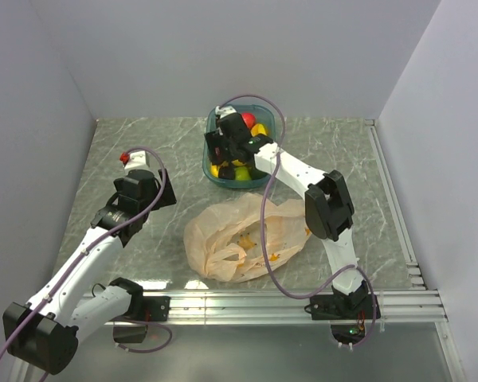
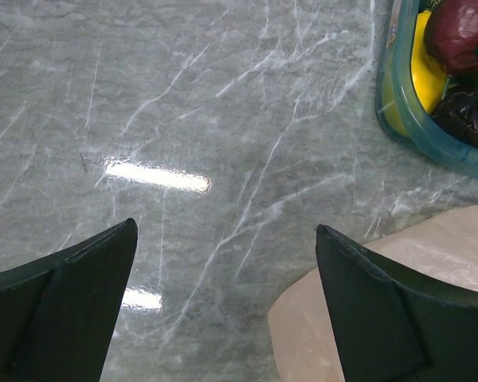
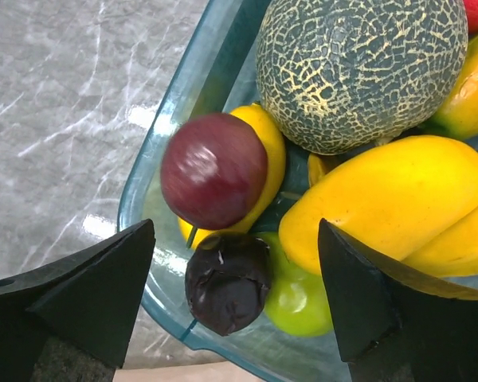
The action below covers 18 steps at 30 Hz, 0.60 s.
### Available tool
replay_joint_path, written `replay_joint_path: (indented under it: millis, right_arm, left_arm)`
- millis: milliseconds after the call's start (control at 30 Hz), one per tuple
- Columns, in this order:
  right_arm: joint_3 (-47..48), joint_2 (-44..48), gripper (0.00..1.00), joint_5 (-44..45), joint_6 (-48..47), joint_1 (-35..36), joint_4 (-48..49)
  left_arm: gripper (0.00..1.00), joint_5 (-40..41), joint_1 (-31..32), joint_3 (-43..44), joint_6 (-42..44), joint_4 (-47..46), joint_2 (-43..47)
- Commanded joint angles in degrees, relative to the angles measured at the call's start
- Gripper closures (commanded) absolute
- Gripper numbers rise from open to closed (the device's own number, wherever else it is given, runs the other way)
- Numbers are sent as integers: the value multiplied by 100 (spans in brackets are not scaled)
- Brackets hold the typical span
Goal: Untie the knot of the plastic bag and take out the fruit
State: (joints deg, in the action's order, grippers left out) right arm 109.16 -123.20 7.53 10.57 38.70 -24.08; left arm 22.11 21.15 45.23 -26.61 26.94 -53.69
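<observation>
Thin, crinkly, translucent peach plastic bag (image 1: 243,239) lies slack just right of the left fingers (image 2: 64,302), which are spread and empty; it looks light, soft and slippery, so pinch a gathered fold. Right fingers (image 3: 88,294), likewise spread and empty, hover over the dark purple fruit (image 3: 358,68) in the teal plastic tub (image 3: 155,183). Glossy grey marbled surface (image 2: 223,119); plain white walls (image 1: 223,56).

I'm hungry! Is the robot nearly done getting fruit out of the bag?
Nearly. The melon, purple fruit and yellow fruit lie in the tub, and the plastic bag sags flat. Right gripper hangs open over the tub, left gripper open beside the bag. Orange spots in the bag may be fruit left.
</observation>
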Motion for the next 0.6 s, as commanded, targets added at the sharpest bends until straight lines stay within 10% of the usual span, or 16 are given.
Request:
replay_joint_path:
  millis: [0,567]
  right_arm:
    - [-105,357,10,161,-2,15,166]
    - [-3311,4478,8,1770,982,-1232,650]
  left_arm:
    - [1,-49,-40,-6,68,-180,113]
    - [1,645,-49,-313,-11,-558,1694]
